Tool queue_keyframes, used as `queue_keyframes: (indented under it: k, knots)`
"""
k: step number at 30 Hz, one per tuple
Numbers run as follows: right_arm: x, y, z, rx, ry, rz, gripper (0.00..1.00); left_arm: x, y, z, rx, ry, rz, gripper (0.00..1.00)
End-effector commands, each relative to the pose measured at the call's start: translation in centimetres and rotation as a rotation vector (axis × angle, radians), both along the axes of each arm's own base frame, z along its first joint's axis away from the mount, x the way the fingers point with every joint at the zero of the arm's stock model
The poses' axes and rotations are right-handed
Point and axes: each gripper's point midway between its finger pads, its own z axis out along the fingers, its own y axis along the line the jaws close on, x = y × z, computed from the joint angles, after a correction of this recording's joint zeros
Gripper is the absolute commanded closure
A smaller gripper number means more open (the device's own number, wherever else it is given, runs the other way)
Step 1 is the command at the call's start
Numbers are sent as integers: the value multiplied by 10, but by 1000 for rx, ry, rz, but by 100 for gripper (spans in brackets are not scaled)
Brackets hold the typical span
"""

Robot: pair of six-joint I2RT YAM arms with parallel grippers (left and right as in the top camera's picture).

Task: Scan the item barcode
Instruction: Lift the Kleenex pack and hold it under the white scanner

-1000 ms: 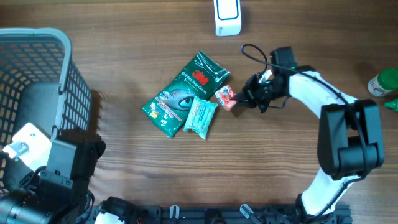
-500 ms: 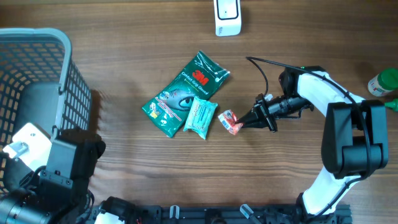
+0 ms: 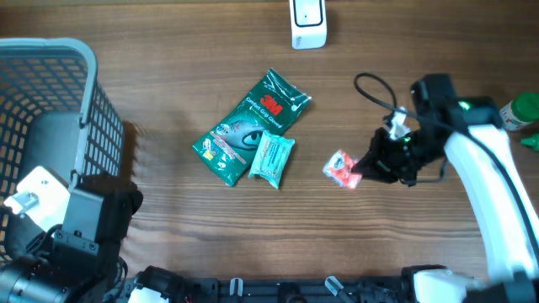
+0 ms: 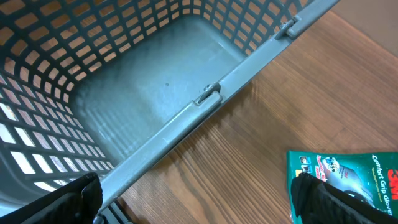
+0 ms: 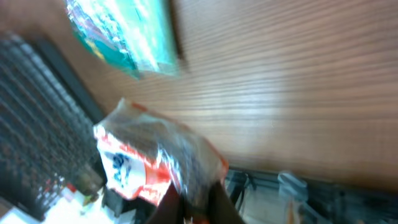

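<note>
1. Two grippers to account for, starting at the table's [image 3: 168,244] left edge: your left gripper [image 4: 199,202] hangs over the basket [image 3: 50,126] rim with its fingers [image 4: 74,199] spread wide and nothing between them. It has no part in the scan as things stand.
2. Mid-table lie the glove pack [image 3: 257,122] and, touching its lower side, a teal packet [image 3: 272,157]. Both rest flat and untouched.
3. The scanner [image 3: 307,23] stands at the far edge, well apart from everything else.
4. Right of the middle, your right gripper [image 3: 360,171] is clamped on the sachet [image 3: 339,167], the item for scanning.
5. Near the right edge sits a green bottle [image 3: 518,111], out of play.
6. Progress, as I judge it: the pick is done, the scan is not. You have the sachet in hand, but it is nowhere near the scanner. Carrying it to the far edge and turning the barcode toward the scanner are both left.
7. What each view gives you:
   - Overhead alone shows the scanner and the gap to it, and it shows the grip too.
   - The right wrist view shows the fingers pinching the sachet's lower edge, apparently clear of the wood. It is blurred, and no barcode can be made out.
   - The left wrist view alone shows the basket's bare floor, plus a corner of the glove pack.
</note>
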Motion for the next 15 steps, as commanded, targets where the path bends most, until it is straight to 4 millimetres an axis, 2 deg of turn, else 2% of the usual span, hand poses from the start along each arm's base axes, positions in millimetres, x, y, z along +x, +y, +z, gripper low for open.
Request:
queue_keyframes:
  k: [1, 2, 3, 5, 6, 10, 12, 15]
  knots:
    - [51, -29, 48, -146, -389, -146, 96, -1, 3, 2, 5, -15, 22, 0]
    - [71, -41, 62, -204, -507, -189, 95, -1, 3, 2, 5, -15, 22, 0]
    - [83, -46, 69, -229, -562, -210, 95, -1, 3, 2, 5, -15, 22, 0]
    - [114, -49, 79, -271, -716, -171, 95, -1, 3, 2, 5, -15, 22, 0]
    - [127, -48, 78, -289, -770, -133, 95, -1, 3, 2, 5, -15, 22, 0]
    - [196, -38, 59, -317, -928, -66, 95, -1, 3, 2, 5, -15, 22, 0]
    - [242, -26, 41, -301, -1018, -69, 95, -1, 3, 2, 5, -15, 22, 0]
    - [293, -2, 5, -271, -1147, -59, 95, -1, 3, 2, 5, -15, 22, 0]
